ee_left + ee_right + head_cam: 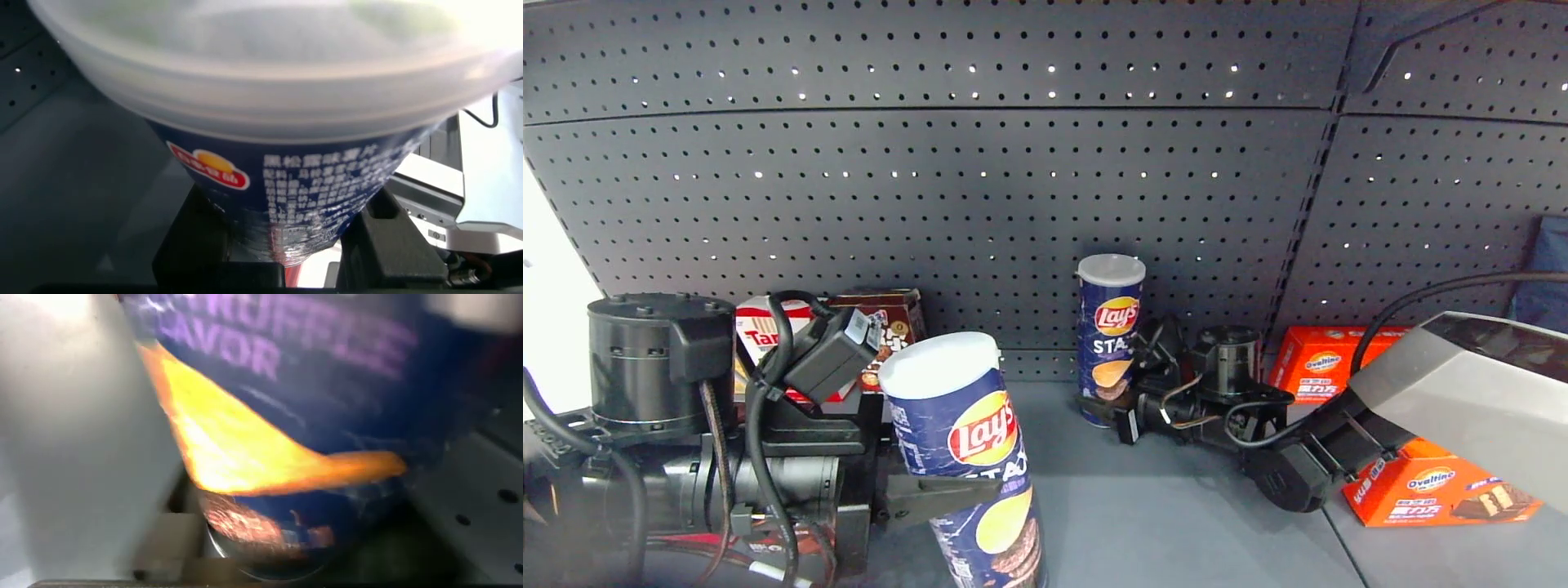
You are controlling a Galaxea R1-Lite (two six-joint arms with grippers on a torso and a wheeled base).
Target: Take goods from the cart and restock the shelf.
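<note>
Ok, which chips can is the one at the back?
Find the dark pegboard wall behind the shelf. Mid-shelf, close to it, the back can stands upright, right tool at its base. The nearer can tilts, held by the left tool.

Near chip can [968,457] [310,204]: a blue tube with a white lid, tilted and clamped at mid-body in the left end effector [947,494]. Far chip can [1109,335] [286,416] has the same blue tube and white lid, standing upright at the back of the shelf [1160,506].
</note>
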